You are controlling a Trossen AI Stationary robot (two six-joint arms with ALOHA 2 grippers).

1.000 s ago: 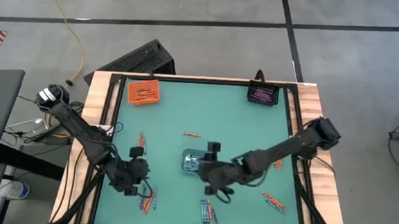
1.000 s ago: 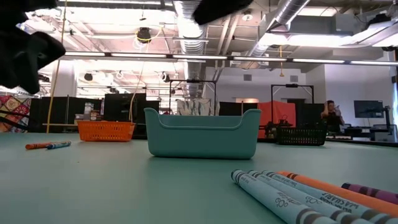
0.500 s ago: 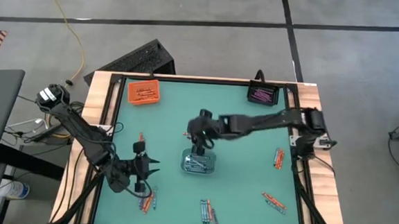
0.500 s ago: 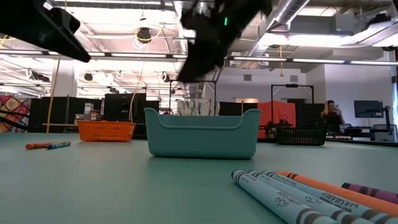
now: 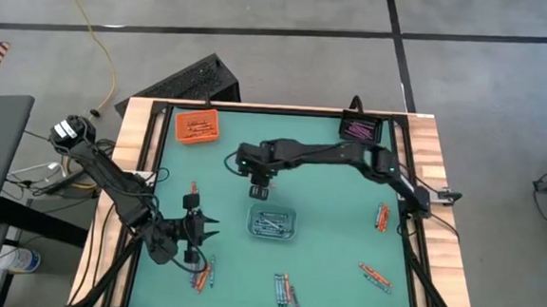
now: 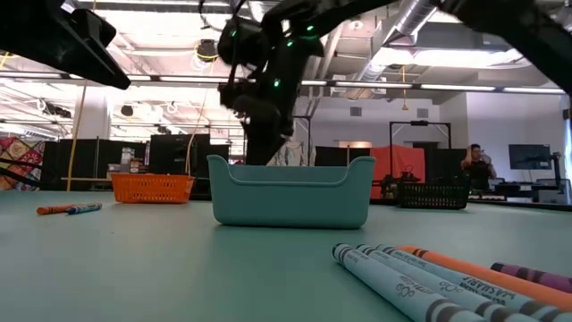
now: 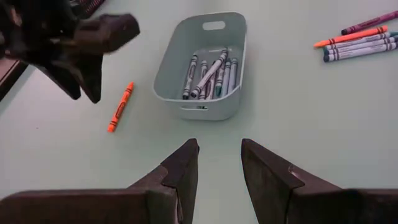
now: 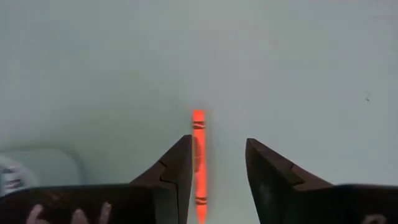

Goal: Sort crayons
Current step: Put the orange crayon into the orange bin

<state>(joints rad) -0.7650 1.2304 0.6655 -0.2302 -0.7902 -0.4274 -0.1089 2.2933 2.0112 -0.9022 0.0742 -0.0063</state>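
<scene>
- Right wrist view: right tool [image 8: 216, 163] hangs open, holding nothing, fingers either side of an orange crayon [image 8: 198, 163] on the desk [image 8: 298, 62].
- Crayon's long axis runs along the gap, nearer one finger; needs centring, I'd say.
- Lies just beyond the grey tray [image 5: 272, 223].
- Left tool [image 7: 219, 165] parked open near desk's left-front, well apart.

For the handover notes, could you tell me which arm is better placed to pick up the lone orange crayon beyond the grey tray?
The right. Its gripper hangs open right above that orange crayon, which lies between its fingers. The left gripper waits near the table's front-left, farther off.
</scene>
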